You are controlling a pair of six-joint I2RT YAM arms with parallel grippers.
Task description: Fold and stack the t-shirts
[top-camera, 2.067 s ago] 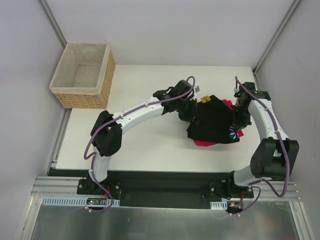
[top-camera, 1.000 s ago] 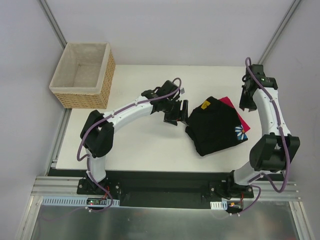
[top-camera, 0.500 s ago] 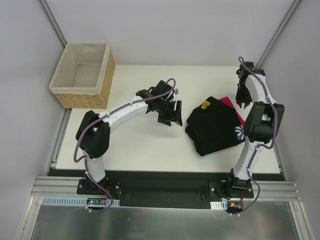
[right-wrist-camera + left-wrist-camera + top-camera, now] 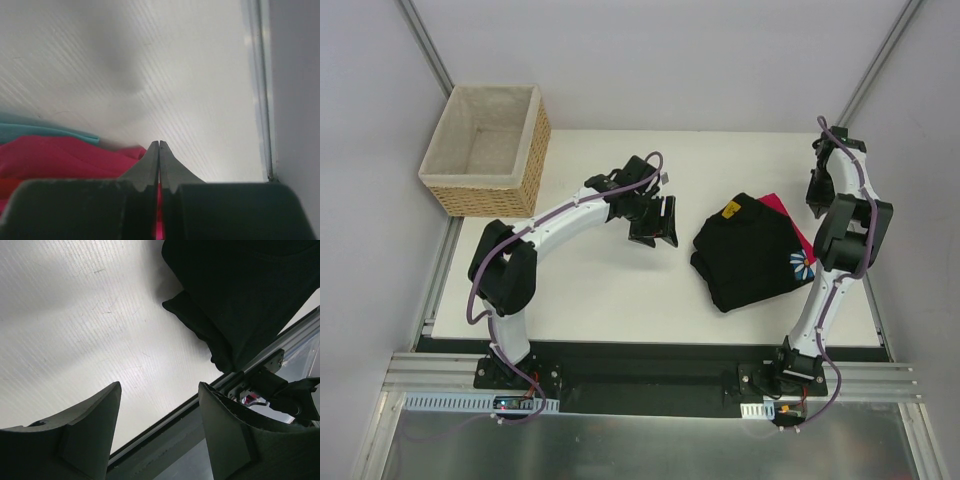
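The black shirt (image 4: 750, 252) lies folded on top of the red shirt (image 4: 780, 207) on the worktop (image 4: 600, 290), right of centre. It is a squarish bundle, slightly turned, with red showing only along its right edge. The left jaws hang released and empty just left of the bundle, facing its left edge. The right jaws, clenched on nothing, sit just beyond that red edge — about as close. The stack looks done.
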